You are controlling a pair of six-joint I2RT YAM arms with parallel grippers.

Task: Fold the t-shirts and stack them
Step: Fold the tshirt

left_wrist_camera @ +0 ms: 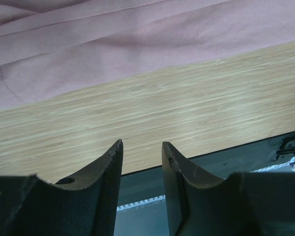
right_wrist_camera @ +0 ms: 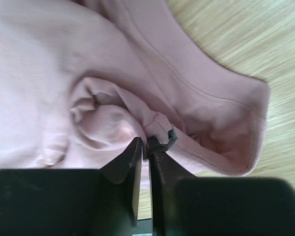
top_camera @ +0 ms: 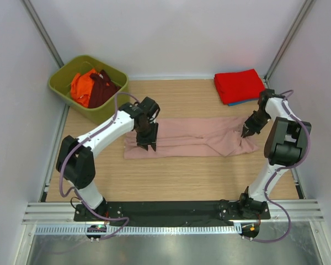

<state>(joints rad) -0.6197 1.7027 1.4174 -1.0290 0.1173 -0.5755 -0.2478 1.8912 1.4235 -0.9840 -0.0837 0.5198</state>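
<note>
A dusty-pink cotton t-shirt [top_camera: 187, 138], already narrowed into a long strip, lies across the middle of the pale wooden table [top_camera: 171, 171]. At its 3 o'clock end the right gripper [top_camera: 247, 132] is clenched on a bunched fold of the pink cloth. At the 9 o'clock end the left gripper [top_camera: 145, 144] hovers released, nothing between its fingers.

The step in hand looks like the crosswise fold of the strip. Next, the left gripper likely needs to drop and pinch its own end, so the cloth can be carried over evenly.

A folded red t-shirt [top_camera: 239, 84] rests on a blue one [top_camera: 237, 102] at 1 o'clock. An olive-green plastic bin [top_camera: 73, 104] at 10 o'clock holds crumpled orange [top_camera: 83, 87] and maroon [top_camera: 102, 88] shirts.
</note>
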